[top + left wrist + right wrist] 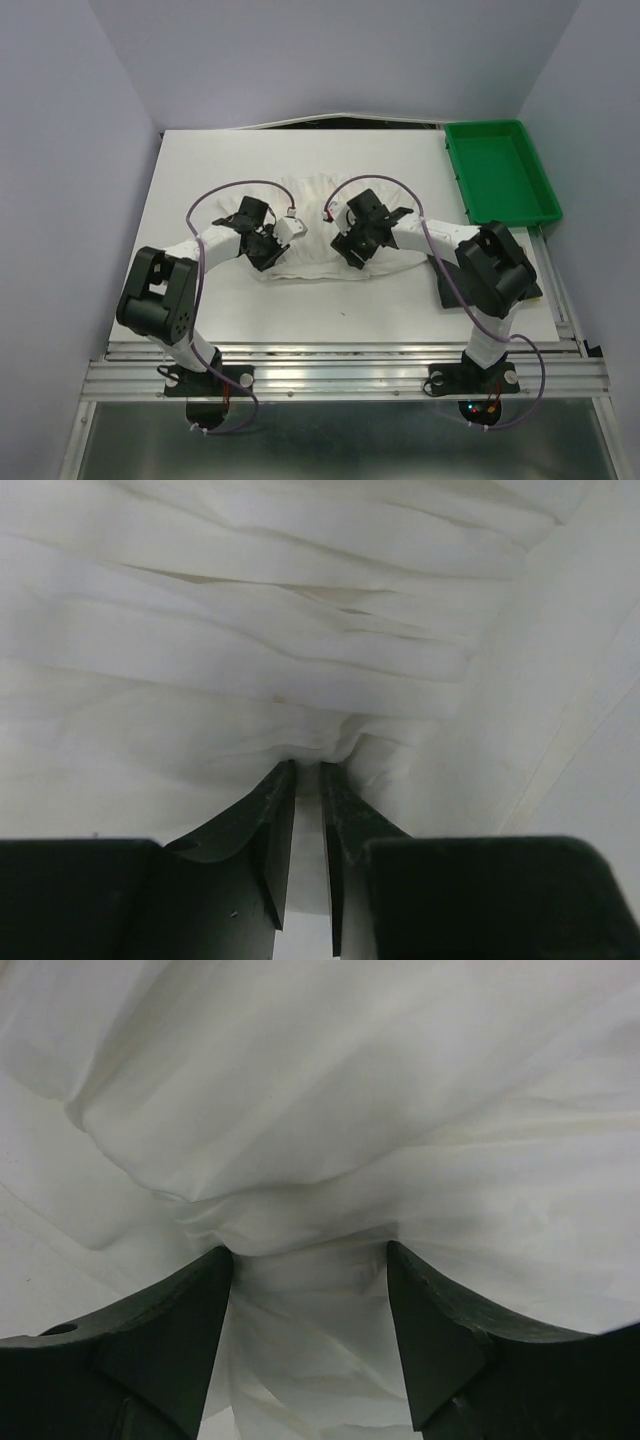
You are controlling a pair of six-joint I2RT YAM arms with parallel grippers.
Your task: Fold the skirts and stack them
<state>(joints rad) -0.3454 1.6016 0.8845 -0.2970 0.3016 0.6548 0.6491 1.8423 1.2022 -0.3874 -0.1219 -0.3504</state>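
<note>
The white skirt [312,198] lies spread across the middle of the desk [330,310], crinkled into soft pleats, its near hem running between the two arms. It is not the only skirt in view; a dark folded skirt or stack lies at the right of the desk, partly under the right arm.

The left claw [267,250] sits at the skirt's near-left edge. In its wrist view the left claw [307,765] has its jaws drawn almost together, with only a thin slit between them, and the cloth puckers into a small gather right at the tips. I judge it to be pinching the hem there, which would give it a corner to carry over.

The right claw [355,250] is at the near-right part of the skirt. Its wrist view shows the right claw [310,1250] with jaws spread wide and a bulge of fabric humped between them (not yet gripped, as far as I can tell). It seems placed to close on a matching spot, so that both arms can lift the same edge evenly and fold it away from the bases.

The green tray [497,175] stands at the far-right corner, well apart from the skirt.

The folding looks to be at its start.
</note>
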